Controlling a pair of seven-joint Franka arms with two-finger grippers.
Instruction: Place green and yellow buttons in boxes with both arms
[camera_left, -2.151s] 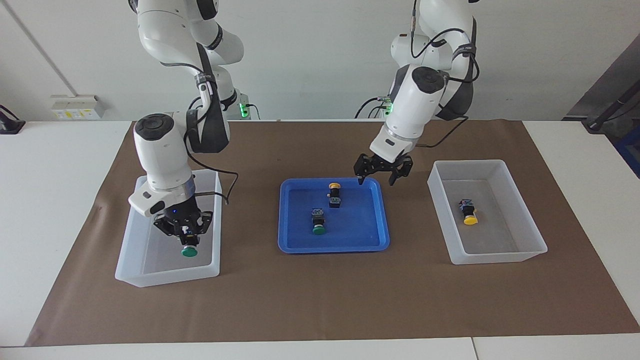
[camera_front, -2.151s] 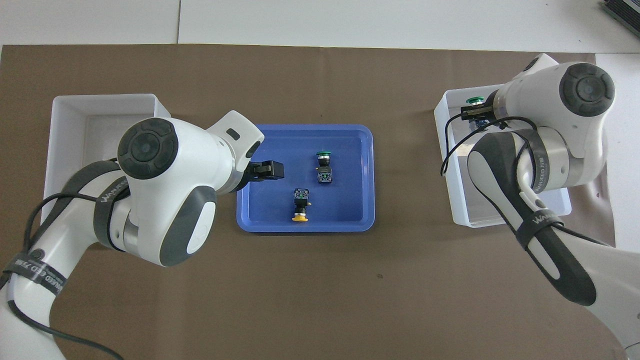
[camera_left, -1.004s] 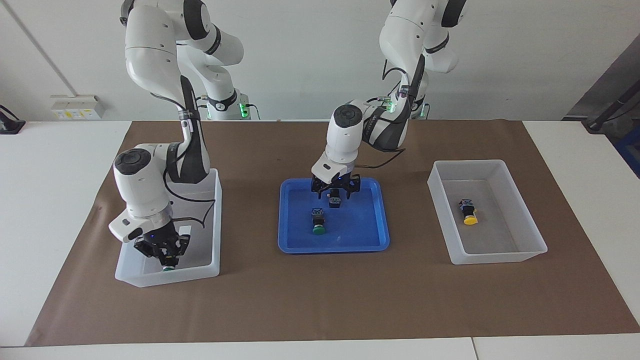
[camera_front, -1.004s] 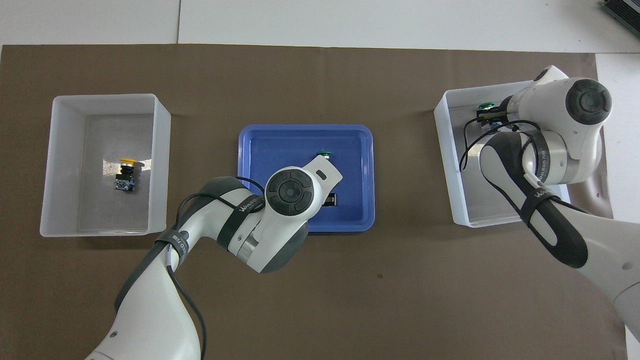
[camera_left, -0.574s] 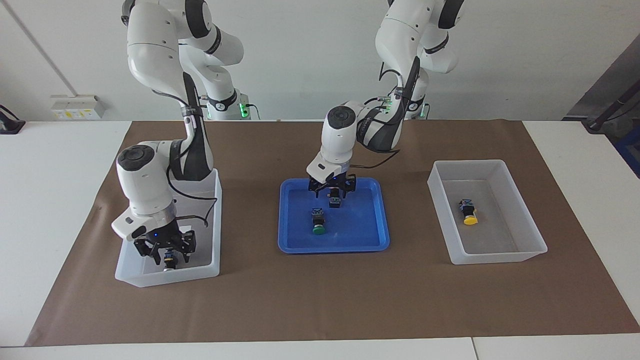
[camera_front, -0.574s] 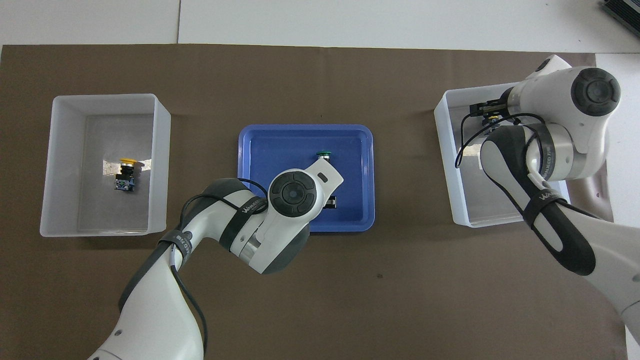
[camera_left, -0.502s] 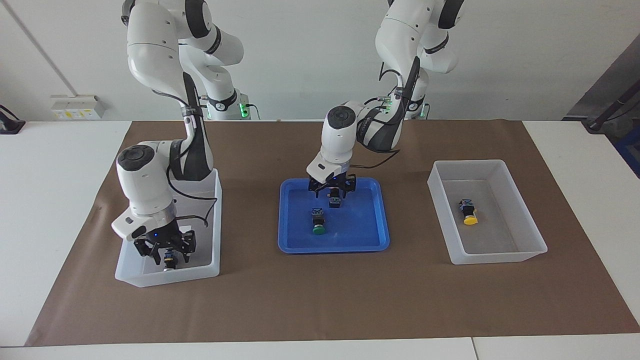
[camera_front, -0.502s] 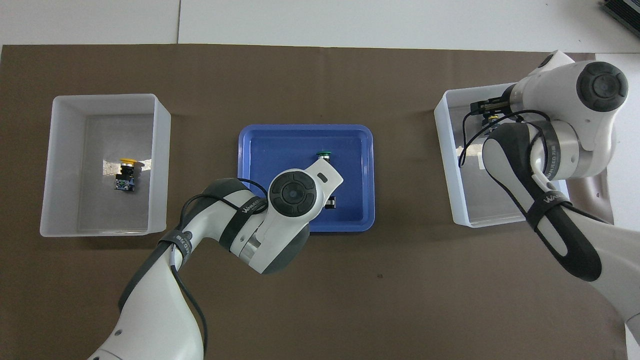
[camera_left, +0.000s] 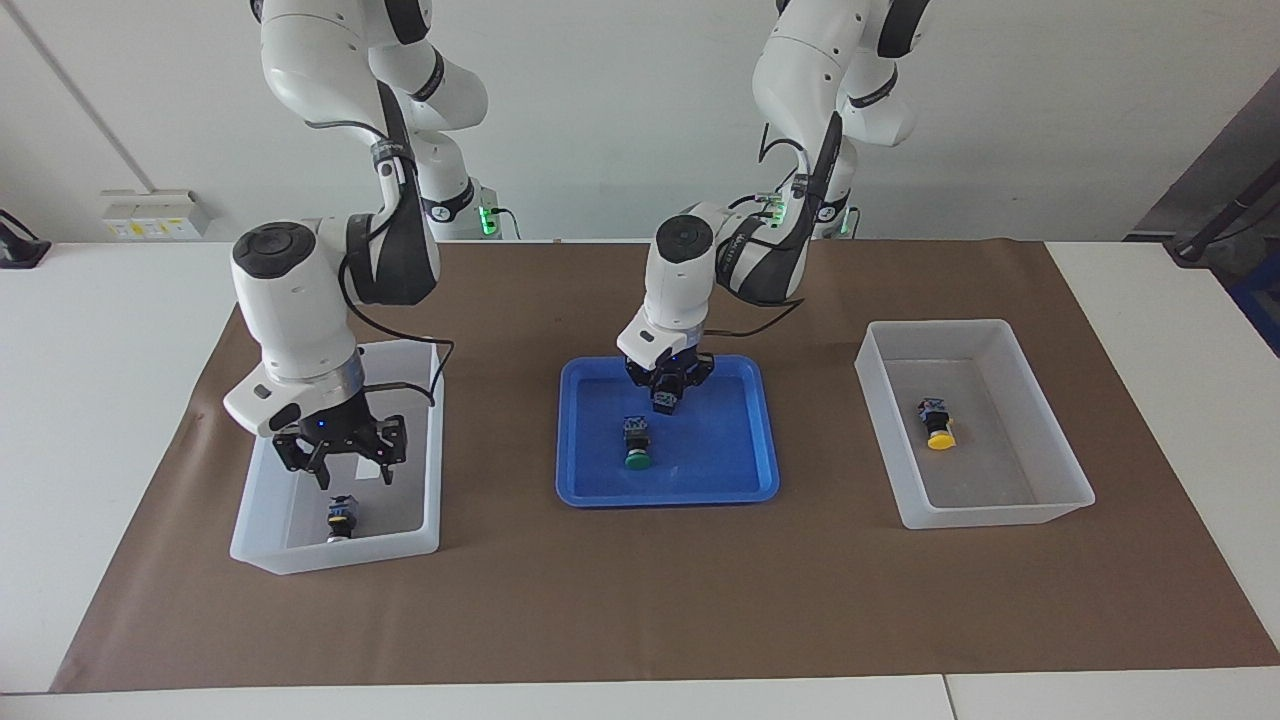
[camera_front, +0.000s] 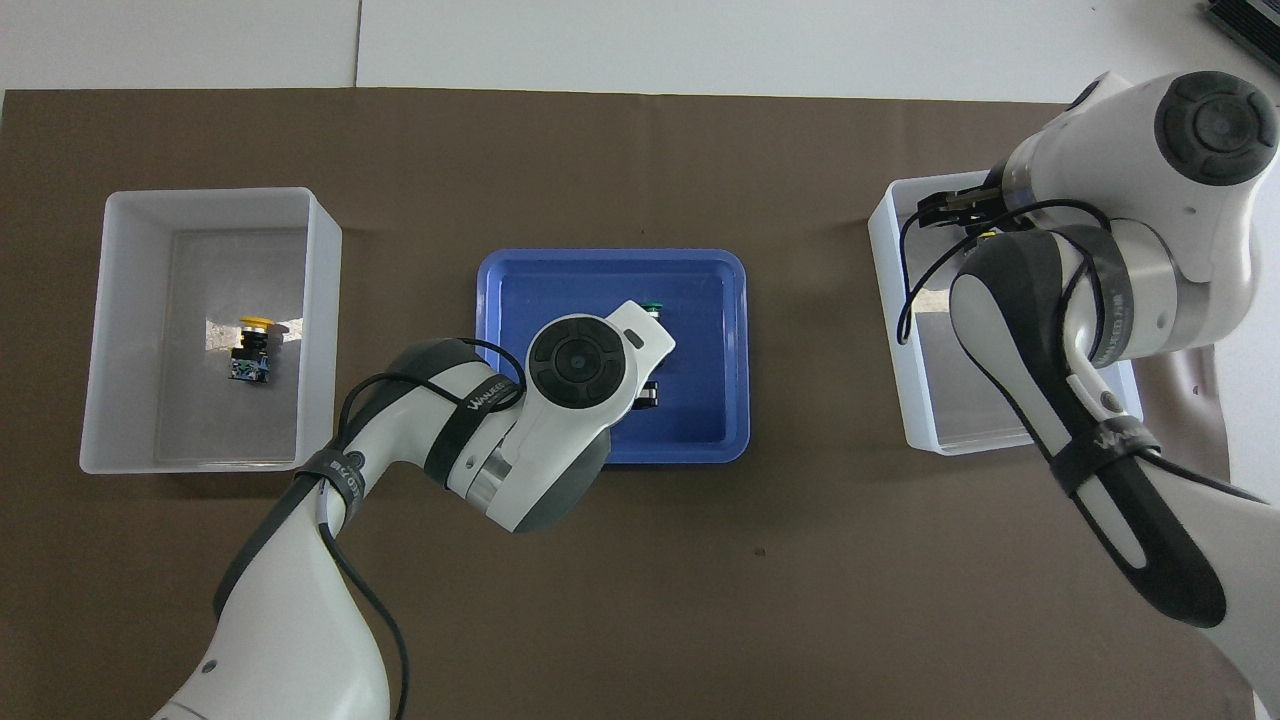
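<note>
My left gripper (camera_left: 664, 400) is down in the blue tray (camera_left: 720, 480), shut on the yellow button, whose cap is hidden under the fingers. A green button (camera_left: 637, 446) lies in the tray just farther from the robots. My right gripper (camera_left: 342, 468) hangs open above the box (camera_left: 340, 556) at the right arm's end. Another button (camera_left: 340, 519) lies free on that box's floor below it, and its cap colour does not show. In the box (camera_left: 985, 516) at the left arm's end lies a second yellow button (camera_left: 936, 425), also seen from overhead (camera_front: 250, 350).
Everything stands on a brown mat (camera_left: 640, 600) over the white table. The tray sits midway between the two boxes. From overhead the left arm's wrist (camera_front: 575, 365) covers much of the tray (camera_front: 710, 300), and the right arm covers part of its box (camera_front: 890, 300).
The right gripper opened, let go of the green button in its box and rose above it. The left gripper closed on the yellow button in the tray.
</note>
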